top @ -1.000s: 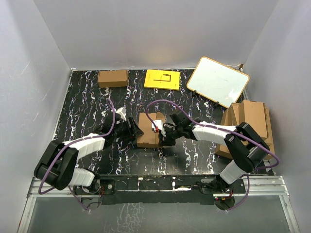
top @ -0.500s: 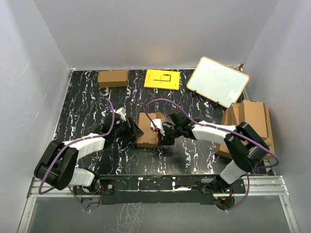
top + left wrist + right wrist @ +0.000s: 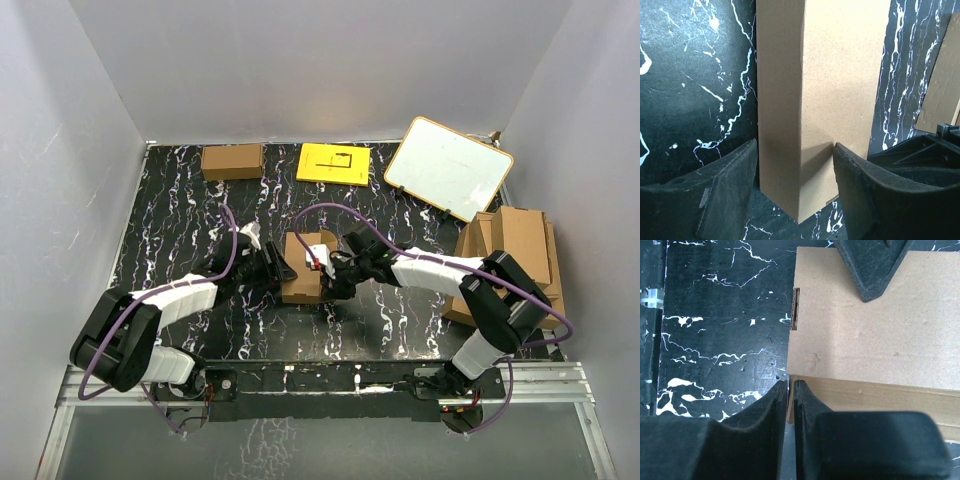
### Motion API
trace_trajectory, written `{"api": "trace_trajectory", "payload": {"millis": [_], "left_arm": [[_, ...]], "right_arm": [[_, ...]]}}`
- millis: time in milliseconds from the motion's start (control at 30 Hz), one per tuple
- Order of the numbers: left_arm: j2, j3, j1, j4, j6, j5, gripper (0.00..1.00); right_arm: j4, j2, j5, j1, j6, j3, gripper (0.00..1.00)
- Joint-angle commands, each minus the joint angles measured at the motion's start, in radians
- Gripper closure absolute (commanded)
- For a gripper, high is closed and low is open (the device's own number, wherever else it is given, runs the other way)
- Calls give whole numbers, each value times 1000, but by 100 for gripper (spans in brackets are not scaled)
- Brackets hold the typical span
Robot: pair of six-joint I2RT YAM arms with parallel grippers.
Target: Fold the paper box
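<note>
Black marbled table (image 3: 180, 200): left gripper (image 3: 796, 165) pinches paper box (image 3: 835, 90) to steady it; right gripper (image 3: 790, 390), jaws pressed together, likely nudging its right edge.

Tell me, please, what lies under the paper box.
The black marbled table shows around the paper box, which appears to rest on it. The patch directly beneath is covered by cardboard in every view, so anything there cannot be seen.

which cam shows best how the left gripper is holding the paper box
Left wrist view: the paper box fills the middle of the frame, clamped in the left gripper with a finger pressed on each side. Top external shows it small, half hidden by both arms. Right wrist shows a flat panel of it, but only one finger of that grip.
</note>
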Motion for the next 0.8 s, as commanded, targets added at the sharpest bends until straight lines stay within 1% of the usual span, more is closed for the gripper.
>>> {"api": "trace_trajectory", "payload": {"millis": [0, 67, 200, 300, 433, 533, 567, 633, 700, 767], "left_arm": [[-25, 41, -9, -121, 50, -47, 39], [-44, 55, -8, -151, 69, -62, 38], [-81, 79, -5, -198, 93, -84, 34], [-122, 90, -5, -228, 102, -93, 34], [-206, 88, -5, -270, 94, -105, 36], [-290, 62, -5, -292, 73, -94, 38], [-317, 48, -5, -300, 64, -90, 41], [-373, 9, -4, -316, 42, -72, 49], [-427, -17, -5, -340, 25, -44, 56], [-469, -36, -6, -375, 14, -23, 65]], "right_arm": [[-15, -22, -29, -7, -71, 52, 78], [-54, -36, -56, -28, -106, 56, 71], [-133, -78, -141, -97, -178, 67, 63], [-164, -114, -206, -162, -205, 66, 62], [-102, -139, -217, -238, -117, 60, 62], [-26, -134, -159, -270, -30, 74, 66], [3, -128, -122, -272, 2, 83, 72], [36, -98, -65, -272, 40, 116, 83], [16, -43, -31, -272, 48, 182, 88], [-21, 26, -9, -271, 53, 269, 91]]}}
